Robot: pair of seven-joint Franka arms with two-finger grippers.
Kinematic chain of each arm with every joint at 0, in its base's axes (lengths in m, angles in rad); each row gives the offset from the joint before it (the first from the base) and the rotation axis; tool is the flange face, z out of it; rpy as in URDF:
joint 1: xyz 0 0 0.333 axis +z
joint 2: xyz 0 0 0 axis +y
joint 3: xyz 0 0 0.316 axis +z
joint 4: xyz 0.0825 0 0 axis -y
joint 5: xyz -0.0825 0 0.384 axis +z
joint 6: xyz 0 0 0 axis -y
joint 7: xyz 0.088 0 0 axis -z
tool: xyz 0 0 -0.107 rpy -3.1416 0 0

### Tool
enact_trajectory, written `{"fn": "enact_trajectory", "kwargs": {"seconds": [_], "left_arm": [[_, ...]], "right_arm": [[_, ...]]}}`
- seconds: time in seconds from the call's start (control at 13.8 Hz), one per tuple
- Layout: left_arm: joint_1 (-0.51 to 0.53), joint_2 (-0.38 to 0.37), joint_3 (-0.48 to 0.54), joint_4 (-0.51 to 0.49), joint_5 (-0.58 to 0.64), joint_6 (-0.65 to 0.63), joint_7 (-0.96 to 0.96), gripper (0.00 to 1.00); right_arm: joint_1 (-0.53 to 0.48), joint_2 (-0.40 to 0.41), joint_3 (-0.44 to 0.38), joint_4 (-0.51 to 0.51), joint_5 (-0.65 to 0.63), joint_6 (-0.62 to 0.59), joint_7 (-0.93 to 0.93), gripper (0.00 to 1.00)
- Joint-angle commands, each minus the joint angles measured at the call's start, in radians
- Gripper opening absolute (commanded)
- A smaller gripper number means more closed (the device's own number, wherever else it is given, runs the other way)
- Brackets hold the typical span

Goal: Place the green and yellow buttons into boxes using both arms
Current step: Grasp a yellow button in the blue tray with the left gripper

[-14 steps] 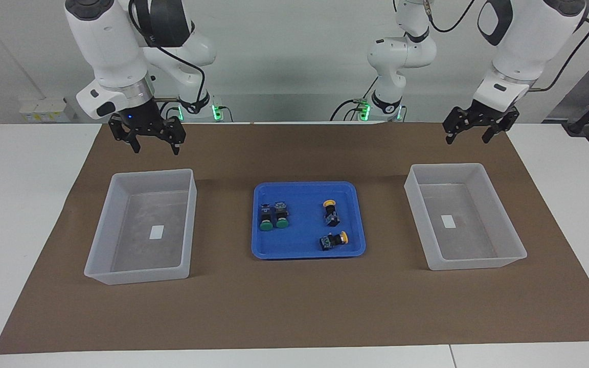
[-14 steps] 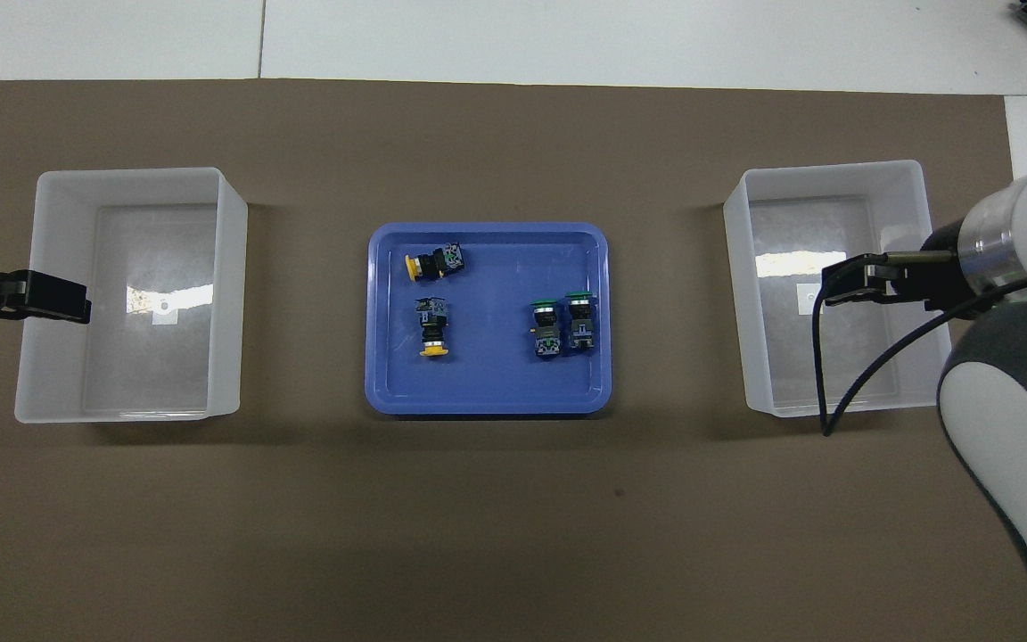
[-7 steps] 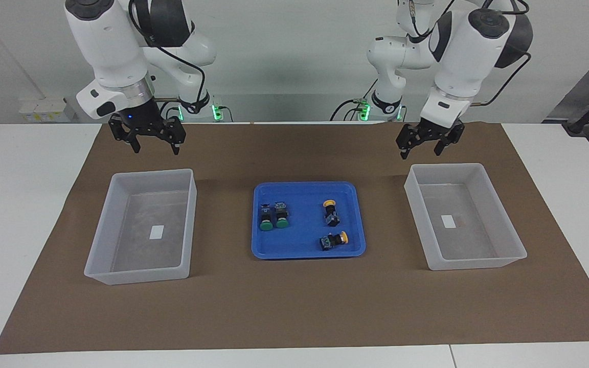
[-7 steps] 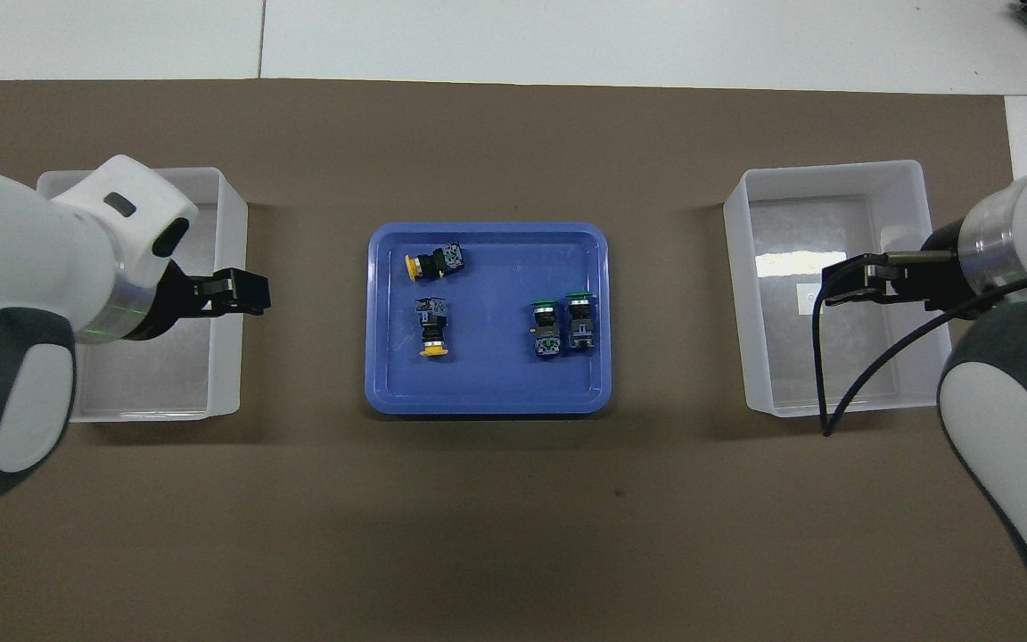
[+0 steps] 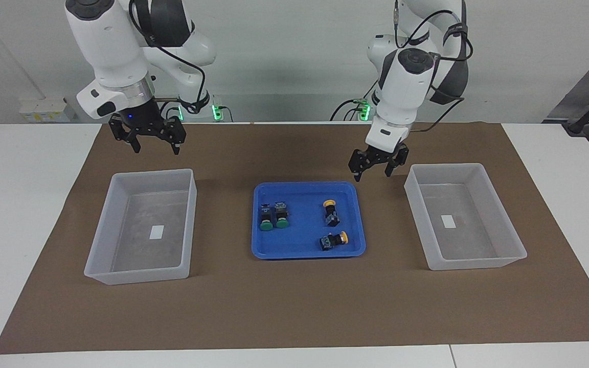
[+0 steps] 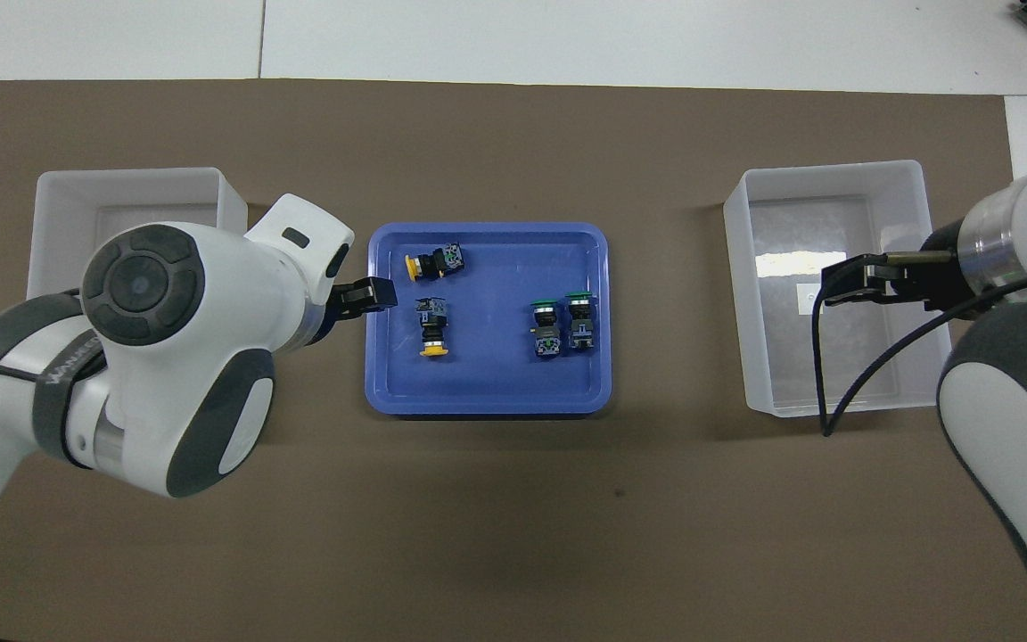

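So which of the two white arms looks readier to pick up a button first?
Probably the left. The left gripper hangs open at the shallow blue tray's edge, beside the yellow-capped buttons; the right gripper waits near its translucent box.

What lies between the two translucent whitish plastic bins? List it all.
A shallow blue plastic tray on the brown mat, holding two green-capped push-button switches and two yellow-capped ones, plain in both views. The left gripper hangs near the tray's edge.
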Motion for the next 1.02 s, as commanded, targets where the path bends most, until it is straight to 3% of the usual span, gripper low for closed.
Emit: {"fn": "enact_trajectory", "kwargs": {"seconds": [0.0, 0.22, 0.44, 0.94], "left_arm": [[-0.028, 0.006, 0.016, -0.062, -0.010, 0.115, -0.029, 1.00], [-0.042, 0.027, 0.016, -0.091, -0.010, 0.180, -0.029, 1.00], [-0.086, 0.118, 0.016, -0.093, -0.010, 0.281, -0.038, 1.00], [-0.126, 0.231, 0.017, -0.093, -0.010, 0.413, -0.036, 1.00]], "right_arm": [[-0.001, -0.025, -0.002, -0.027, 0.021, 0.005, 0.017, 1.00], [-0.001, -0.025, -0.002, -0.026, 0.021, 0.002, 0.016, 1.00], [0.001, -0.023, -0.002, -0.022, 0.021, 0.012, 0.014, 1.00], [0.002, -0.025, -0.002, -0.024, 0.022, 0.006, 0.005, 1.00]]}}
